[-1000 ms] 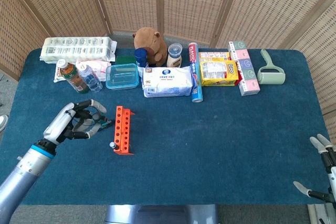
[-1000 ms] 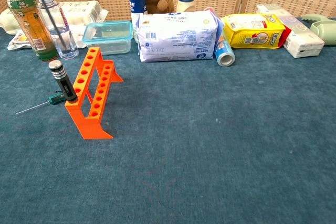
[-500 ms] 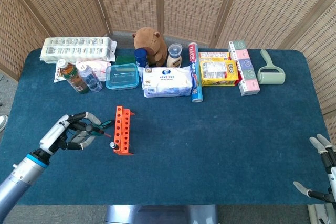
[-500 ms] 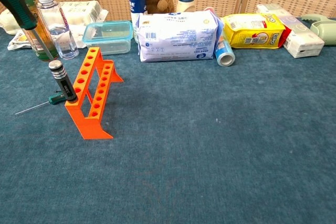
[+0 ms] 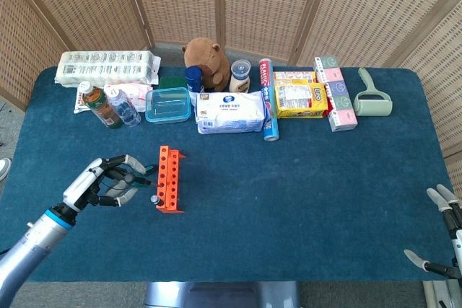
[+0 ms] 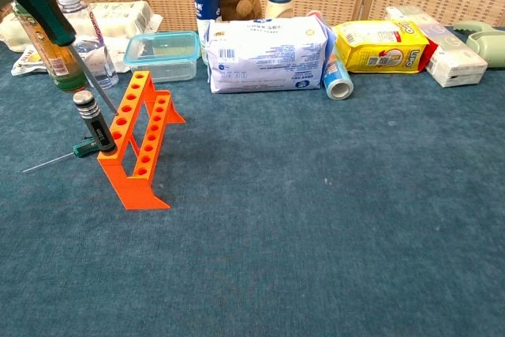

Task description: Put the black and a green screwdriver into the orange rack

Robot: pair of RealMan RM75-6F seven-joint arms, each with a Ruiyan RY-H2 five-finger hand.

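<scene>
Left robot hand (image 5: 108, 182) holds green-handled screwdriver (image 6: 49, 13); tip could miss orange plastic rack (image 6: 140, 136) w/ holes & tip it. Right robot hand (image 5: 446, 236): fingers apart, holding nothing.

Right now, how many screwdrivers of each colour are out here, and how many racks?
Black screwdrivers: 1, the black screwdriver standing in the orange rack.
Green screwdrivers: 2, the held green screwdriver in the left hand, and the lying green screwdriver on the table beside the rack.
Orange racks: 1.
Total: 4.
</scene>
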